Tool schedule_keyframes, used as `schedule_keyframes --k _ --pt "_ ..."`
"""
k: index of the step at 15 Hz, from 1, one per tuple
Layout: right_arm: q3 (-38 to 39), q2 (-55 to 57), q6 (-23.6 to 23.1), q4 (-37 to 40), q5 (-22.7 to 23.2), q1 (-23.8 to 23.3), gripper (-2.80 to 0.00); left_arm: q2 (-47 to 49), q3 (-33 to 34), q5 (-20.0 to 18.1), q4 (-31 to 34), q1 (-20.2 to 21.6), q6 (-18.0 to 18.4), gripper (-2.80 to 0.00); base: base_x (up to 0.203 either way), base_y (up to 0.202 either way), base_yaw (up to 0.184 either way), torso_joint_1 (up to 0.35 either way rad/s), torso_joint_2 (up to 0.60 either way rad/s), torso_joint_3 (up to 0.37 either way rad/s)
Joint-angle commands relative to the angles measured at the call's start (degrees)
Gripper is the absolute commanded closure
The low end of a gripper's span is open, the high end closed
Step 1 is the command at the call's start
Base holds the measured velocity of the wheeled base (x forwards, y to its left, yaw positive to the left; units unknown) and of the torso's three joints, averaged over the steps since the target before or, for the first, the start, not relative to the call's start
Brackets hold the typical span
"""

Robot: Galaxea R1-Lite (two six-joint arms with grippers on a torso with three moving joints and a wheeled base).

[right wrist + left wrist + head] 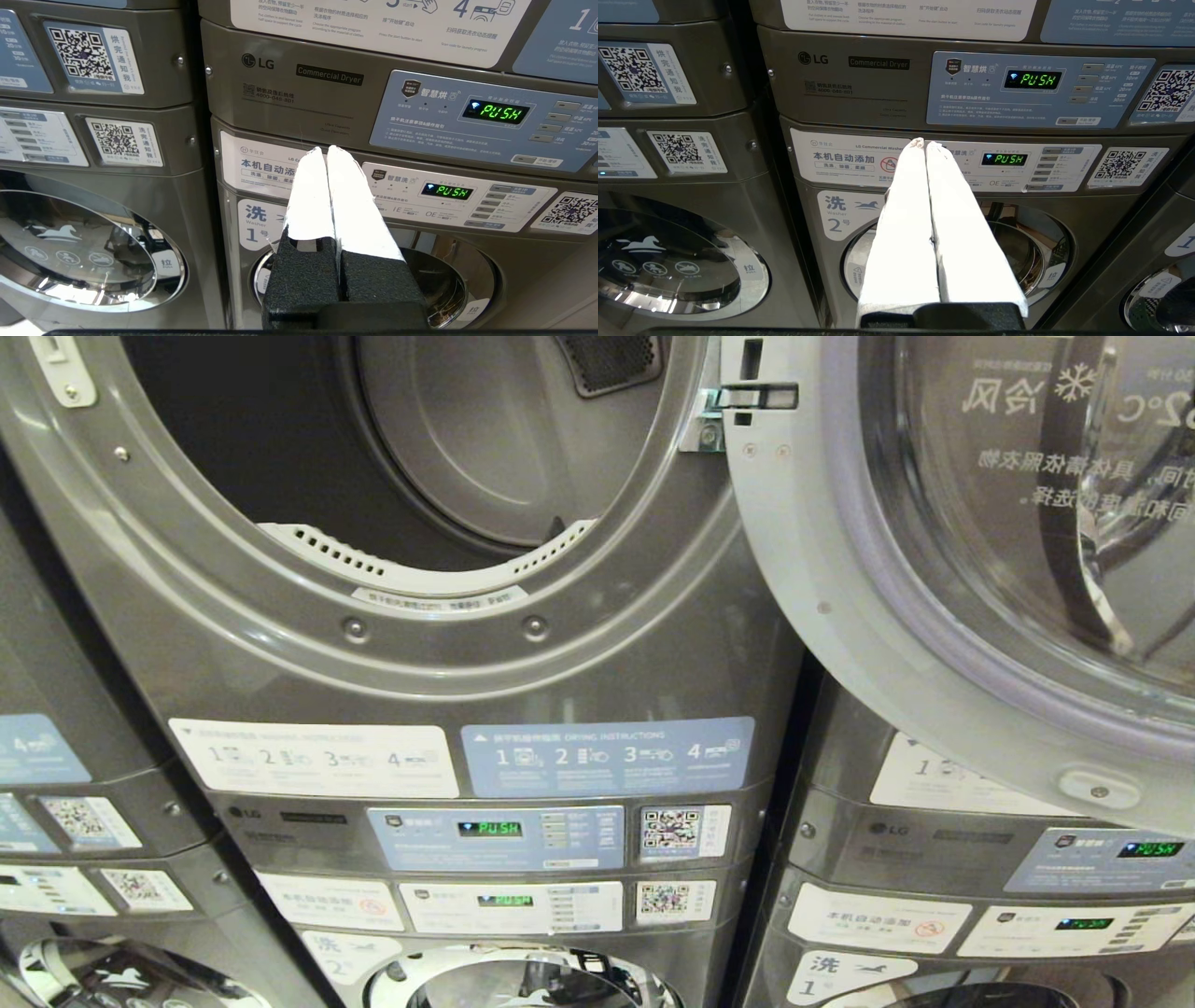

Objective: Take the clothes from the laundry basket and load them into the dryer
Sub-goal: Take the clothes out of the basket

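The dryer (439, 579) stands with its round mouth wide open in the head view, its dark drum (485, 439) showing no clothes in the part that is visible. Its door (952, 569) is swung out to the right, the glass bearing mirrored Chinese lettering. Below the opening run a white instruction label (317, 758), a blue one headed "DRYING INSTRUCTIONS" (607, 756), and a control panel (495, 838) whose green display reads "PUSH". A second panel lies beneath it, above the porthole of a washer (523, 982). Matching stacked machines flank it on either side.

Neither arm appears in the head view. In the left wrist view, the left claw (924, 142) is pressed closed and holds nothing, its pale fingers (906, 224) meeting in front of the washer marked 2. In the right wrist view, the right claw (326, 150) is likewise closed and empty, pointing at the washer marked 1. No laundry basket or clothing can be seen in any view.
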Motion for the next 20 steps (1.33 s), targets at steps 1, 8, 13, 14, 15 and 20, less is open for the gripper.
schedule_keyframes --k 1,8,13,14,15,20 --pt "0.0 -0.1 -0.1 0.0 0.1 0.0 0.0 0.0 0.1 0.0 0.0 0.0 0.0 0.0 0.0 0.0 0.0 0.0 0.0 0.0" --pt "0.0 0.0 0.0 0.0 0.1 0.0 0.0 0.0 0.1 0.0 0.0 0.0 0.0 0.0 0.0 0.0 0.0 0.0 0.0 0.0" --pt "0.0 0.0 1.2 -0.1 0.1 0.0 0.0 0.0 0.1 0.0 0.0 0.0 0.0 0.0 -0.002 0.001 -0.012 0.0 0.0 0.0" --pt "0.0 0.0 2.1 -0.1 0.1 0.0 0.0 0.0 0.1 0.0 0.0 0.0 0.1 0.0 -0.005 0.002 -0.096 0.002 0.0 -0.002" --pt "0.0 0.0 2.7 -0.1 0.0 0.0 0.0 0.0 0.1 -0.1 -0.1 0.0 0.2 0.0 -0.002 0.004 -0.165 0.003 0.01 0.002" --pt "0.0 0.0 3.3 -0.3 -0.1 0.0 0.0 0.0 0.0 -0.1 0.0 0.0 0.2 0.0 0.0 0.01 -0.172 0.0 0.0 0.002"
